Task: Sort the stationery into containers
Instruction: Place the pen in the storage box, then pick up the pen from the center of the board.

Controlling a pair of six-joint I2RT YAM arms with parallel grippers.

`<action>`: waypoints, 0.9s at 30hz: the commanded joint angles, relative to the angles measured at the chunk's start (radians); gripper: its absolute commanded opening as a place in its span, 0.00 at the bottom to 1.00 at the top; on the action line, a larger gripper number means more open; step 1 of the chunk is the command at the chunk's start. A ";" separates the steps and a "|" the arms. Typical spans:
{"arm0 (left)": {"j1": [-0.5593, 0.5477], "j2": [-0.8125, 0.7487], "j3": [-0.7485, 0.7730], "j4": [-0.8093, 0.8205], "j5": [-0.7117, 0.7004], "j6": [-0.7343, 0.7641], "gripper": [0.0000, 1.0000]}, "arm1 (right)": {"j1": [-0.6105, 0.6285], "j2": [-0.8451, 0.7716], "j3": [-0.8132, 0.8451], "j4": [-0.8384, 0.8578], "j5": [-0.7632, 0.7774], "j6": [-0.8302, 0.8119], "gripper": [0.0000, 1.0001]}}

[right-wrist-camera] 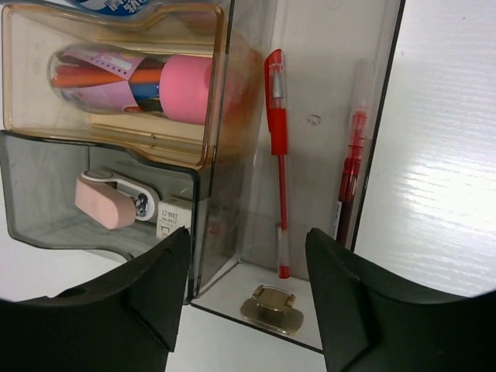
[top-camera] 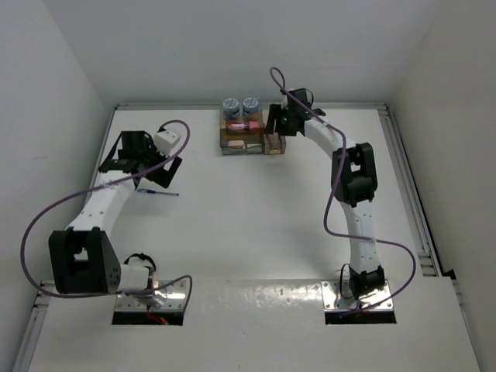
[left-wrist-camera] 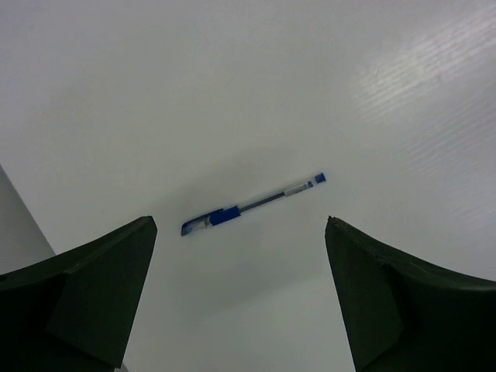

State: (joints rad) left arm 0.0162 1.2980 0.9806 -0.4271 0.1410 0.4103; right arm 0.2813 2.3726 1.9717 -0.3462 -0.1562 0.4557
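Observation:
The blue pen (left-wrist-camera: 252, 204) lies flat on the white table, also in the top view (top-camera: 158, 192), just on the near side of my left gripper (left-wrist-camera: 241, 226), which is open and empty above it. The clear organiser (top-camera: 253, 133) stands at the far edge. My right gripper (right-wrist-camera: 247, 236) is open and empty over its narrow side section (right-wrist-camera: 310, 139), where two red pens (right-wrist-camera: 277, 147) (right-wrist-camera: 349, 170) lie. The wide section holds two blue-grey rolls (top-camera: 240, 105), a pink chunky piece (right-wrist-camera: 132, 81) and small white-pink erasers (right-wrist-camera: 116, 203).
A small brass clip (right-wrist-camera: 271, 308) sits at the near end of the narrow section. White walls close the table at the back and sides. Purple cables (top-camera: 46, 225) loop beside both arms.

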 commanded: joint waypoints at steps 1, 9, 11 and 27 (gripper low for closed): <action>0.083 0.108 0.117 -0.140 0.128 0.264 0.96 | 0.006 -0.042 0.029 0.023 -0.026 0.018 0.62; 0.221 0.385 0.360 -0.327 0.230 0.665 0.91 | -0.020 -0.209 -0.029 -0.008 -0.190 0.021 0.65; 0.261 0.441 0.403 -0.383 0.271 0.769 0.89 | -0.028 -0.234 -0.056 -0.019 -0.245 0.015 0.65; 0.281 0.566 0.369 -0.395 0.305 0.981 0.88 | -0.088 -0.305 -0.089 -0.198 -0.453 -0.058 0.72</action>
State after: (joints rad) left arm 0.3016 1.8462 1.3434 -0.8368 0.4046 1.3502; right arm 0.2020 2.1029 1.8824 -0.5251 -0.5270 0.4076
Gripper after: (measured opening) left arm 0.873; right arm 0.716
